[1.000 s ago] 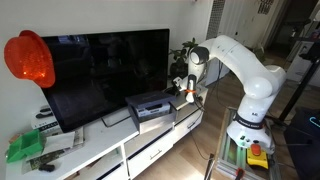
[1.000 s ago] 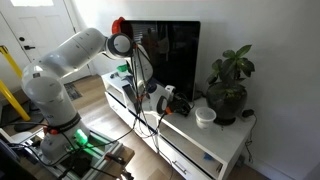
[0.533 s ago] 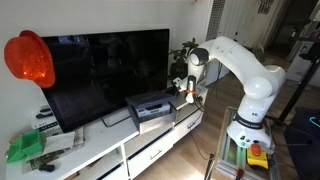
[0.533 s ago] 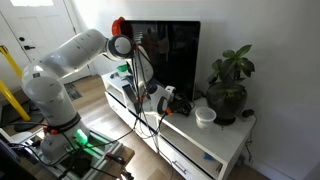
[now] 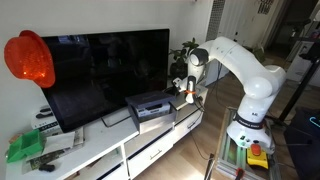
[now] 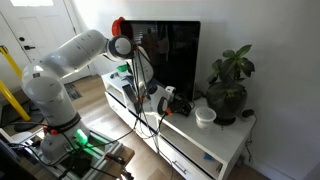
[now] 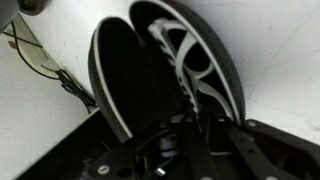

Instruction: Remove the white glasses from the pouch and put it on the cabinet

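Note:
The wrist view shows the open black pouch [image 7: 130,80] lying on the white cabinet [image 7: 280,60], with the white glasses [image 7: 185,60] inside it. My gripper [image 7: 190,135] is right over the pouch; its dark fingers are close together around one arm of the glasses. In both exterior views the gripper [image 5: 185,90] [image 6: 160,100] sits low over the long white cabinet [image 5: 150,142] [image 6: 205,145], in front of the television's end. The pouch is partly hidden by the gripper there.
A large television [image 5: 100,70] stands on the cabinet, with a grey box with a dark lid in front of it. A potted plant [image 6: 228,85] and a white cup [image 6: 205,117] stand at the cabinet's end. Cables [image 7: 40,60] run beside the pouch.

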Controlling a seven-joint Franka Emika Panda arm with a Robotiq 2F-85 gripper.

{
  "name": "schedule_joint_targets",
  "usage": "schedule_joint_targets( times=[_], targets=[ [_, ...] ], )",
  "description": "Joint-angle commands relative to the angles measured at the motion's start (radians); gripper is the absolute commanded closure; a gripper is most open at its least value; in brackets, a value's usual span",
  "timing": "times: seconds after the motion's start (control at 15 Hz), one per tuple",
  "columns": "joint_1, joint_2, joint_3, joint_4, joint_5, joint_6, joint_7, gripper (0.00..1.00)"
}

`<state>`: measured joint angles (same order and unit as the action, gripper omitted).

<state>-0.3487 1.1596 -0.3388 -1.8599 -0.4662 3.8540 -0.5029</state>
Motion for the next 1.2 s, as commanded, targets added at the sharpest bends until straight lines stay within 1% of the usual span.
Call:
schedule_joint_targets(
  times=[0.0, 0.13, 0.27, 0.47, 0.8, 1.13],
  targets=[
    [0.011, 0.037, -0.014, 0.035, 0.005, 0.018, 0.019, 1.00],
    [0.010, 0.040, -0.014, 0.040, 0.005, 0.017, 0.022, 0.99],
    [0.010, 0.040, -0.014, 0.040, 0.005, 0.017, 0.023, 0.95],
    [0.010, 0.040, -0.014, 0.039, 0.005, 0.016, 0.024, 1.00],
    [0.014, 0.026, -0.016, 0.030, 0.011, 0.028, 0.025, 1.00],
    [0.022, -0.012, -0.014, -0.006, 0.007, 0.060, 0.038, 1.00]
  ],
)
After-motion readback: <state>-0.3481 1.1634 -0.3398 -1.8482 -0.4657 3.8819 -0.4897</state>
